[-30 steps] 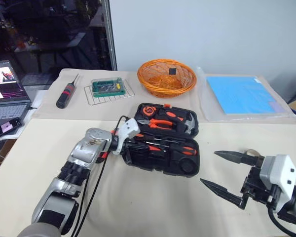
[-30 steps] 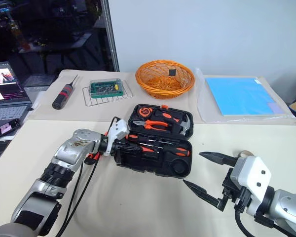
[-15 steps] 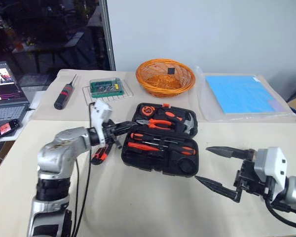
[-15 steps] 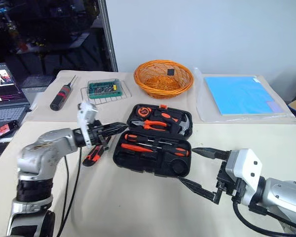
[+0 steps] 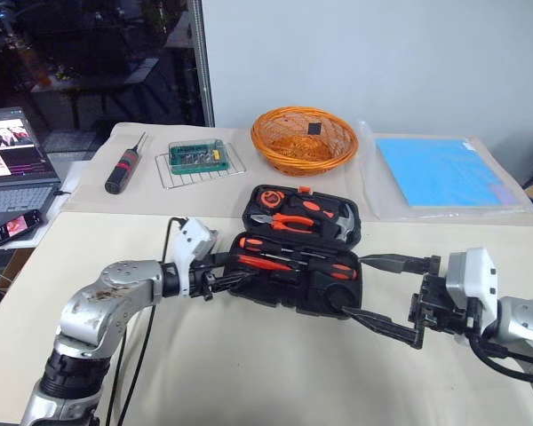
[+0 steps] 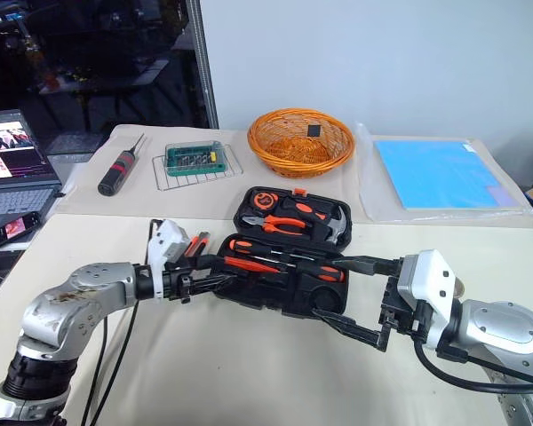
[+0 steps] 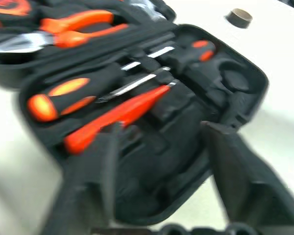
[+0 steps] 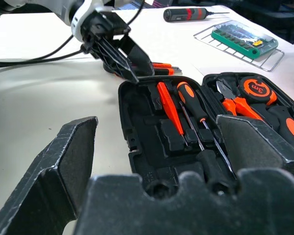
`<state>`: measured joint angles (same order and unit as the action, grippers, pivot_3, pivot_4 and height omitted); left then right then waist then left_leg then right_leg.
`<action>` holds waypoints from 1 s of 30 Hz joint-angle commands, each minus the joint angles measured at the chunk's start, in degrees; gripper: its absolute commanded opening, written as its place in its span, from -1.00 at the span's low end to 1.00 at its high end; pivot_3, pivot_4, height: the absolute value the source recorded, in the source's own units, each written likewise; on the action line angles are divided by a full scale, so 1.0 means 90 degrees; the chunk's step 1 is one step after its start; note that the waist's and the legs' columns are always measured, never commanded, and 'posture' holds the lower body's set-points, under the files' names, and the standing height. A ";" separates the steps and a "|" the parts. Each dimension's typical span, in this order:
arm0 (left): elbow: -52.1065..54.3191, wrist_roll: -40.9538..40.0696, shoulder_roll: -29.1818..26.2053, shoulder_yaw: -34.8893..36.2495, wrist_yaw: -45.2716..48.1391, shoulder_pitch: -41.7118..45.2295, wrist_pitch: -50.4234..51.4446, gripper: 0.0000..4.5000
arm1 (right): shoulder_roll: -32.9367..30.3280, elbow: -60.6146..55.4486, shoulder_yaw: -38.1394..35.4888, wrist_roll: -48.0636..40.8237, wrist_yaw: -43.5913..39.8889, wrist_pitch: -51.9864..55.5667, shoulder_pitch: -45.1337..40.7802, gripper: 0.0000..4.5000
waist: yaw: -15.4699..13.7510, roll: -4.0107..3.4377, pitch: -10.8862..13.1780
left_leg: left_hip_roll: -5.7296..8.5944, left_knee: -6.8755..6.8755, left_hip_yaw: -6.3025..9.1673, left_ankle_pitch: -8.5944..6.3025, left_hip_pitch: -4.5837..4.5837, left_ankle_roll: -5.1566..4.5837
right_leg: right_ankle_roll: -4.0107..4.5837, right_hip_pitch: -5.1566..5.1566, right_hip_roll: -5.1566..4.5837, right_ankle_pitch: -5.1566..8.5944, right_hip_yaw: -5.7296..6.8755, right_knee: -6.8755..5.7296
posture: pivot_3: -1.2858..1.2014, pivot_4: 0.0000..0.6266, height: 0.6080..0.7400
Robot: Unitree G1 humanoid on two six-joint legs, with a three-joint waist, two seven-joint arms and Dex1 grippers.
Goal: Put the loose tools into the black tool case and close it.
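The black tool case (image 5: 275, 293) lies open in the middle of the table. Two long screwdrivers (image 8: 191, 105) and the small all-orange screwdriver (image 8: 167, 107) lie in its near half. The utility knife (image 6: 195, 244) rests on the table just off the case's left end. A small tape roll (image 7: 238, 18) sits on the table beyond the case's right end. My left gripper (image 5: 235, 277) is at the left end of the case, open and empty. At the right end my right gripper (image 5: 353, 286) stands wide open, one finger on each side of that end.
Pliers and a hammer (image 5: 298, 217) fill the case's lid. At the back stand a fat black screwdriver (image 5: 124, 169), a green-topped wire tray (image 5: 195, 160), an orange basket (image 5: 304, 138) and a blue sheet (image 5: 444, 170). A laptop (image 5: 9, 169) and a phone (image 5: 13, 226) are far left.
My left gripper has opened and now reaches over the case's left end. My right gripper has closed in on the case's right end.
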<state>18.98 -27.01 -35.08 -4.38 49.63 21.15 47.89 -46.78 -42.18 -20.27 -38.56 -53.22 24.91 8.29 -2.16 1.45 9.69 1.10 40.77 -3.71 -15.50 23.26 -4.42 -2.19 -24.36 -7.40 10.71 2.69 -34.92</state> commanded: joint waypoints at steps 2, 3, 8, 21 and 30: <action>-0.0809 0.0353 -0.0098 -0.0629 0.0585 0.0609 -0.0620 -0.77 | -0.0040 -0.0340 -0.0314 0.0004 0.0124 -0.0098 0.0232 1.00 | -0.0018 -0.0001 0.0000 | 0.0001 -0.0001 0.0000 0.0002 0.0001 -0.0004 | 0.0003 0.0000 0.0001 0.0002 0.0003 0.0000 | 0.03 -0.52 1.00; -0.1039 0.0438 -0.0044 -0.0721 0.0621 0.0740 -0.0726 -0.97 | -0.0042 -0.0372 -0.0331 0.0002 0.0150 -0.0096 0.0267 1.00 | -0.0017 -0.0001 0.0000 | 0.0001 -0.0001 -0.0001 0.0002 0.0001 -0.0006 | 0.0002 0.0000 0.0001 0.0002 0.0002 0.0001 | 0.03 -0.52 1.00; -0.1876 0.0667 0.0226 -0.0891 0.0695 0.1173 -0.1037 -0.99 | -0.0047 -0.0497 -0.0403 -0.0025 0.0256 -0.0067 0.0383 1.00 | -0.0011 0.0000 0.0000 | 0.0001 -0.0001 -0.0003 0.0000 0.0006 -0.0011 | -0.0011 -0.0001 -0.0001 -0.0005 0.0001 0.0007 | 0.03 -0.52 1.00; -0.3279 0.0634 0.1104 -0.0756 -0.0122 0.1992 0.0527 -0.99 | -0.0077 -0.0689 -0.0454 -0.0073 0.0455 0.0004 0.0585 1.00 | -0.0003 0.0003 0.0002 | 0.0002 0.0004 0.0006 0.0000 0.0004 -0.0013 | -0.0061 0.0006 -0.0001 -0.0008 0.0011 0.0002 | 0.03 -0.52 1.00; -0.1053 -0.0869 0.1326 0.1849 -0.1026 0.1005 0.0396 -0.77 | -0.0031 -0.0669 -0.0388 -0.0157 0.0407 -0.0083 0.0507 1.00 | 0.0023 0.0012 0.0007 | -0.0007 0.0001 0.0013 0.0000 0.0025 -0.0007 | -0.0038 -0.0018 -0.0016 -0.0019 -0.0002 0.0006 | 0.03 -0.52 1.00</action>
<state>3.17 -32.35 -22.01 6.83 44.31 31.85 50.34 -46.77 -47.29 -23.05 -39.26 -49.47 25.15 13.52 -1.95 1.56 9.75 1.04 40.76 -3.60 -15.52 23.47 -4.45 -2.51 -24.54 -7.54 10.55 2.65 -34.88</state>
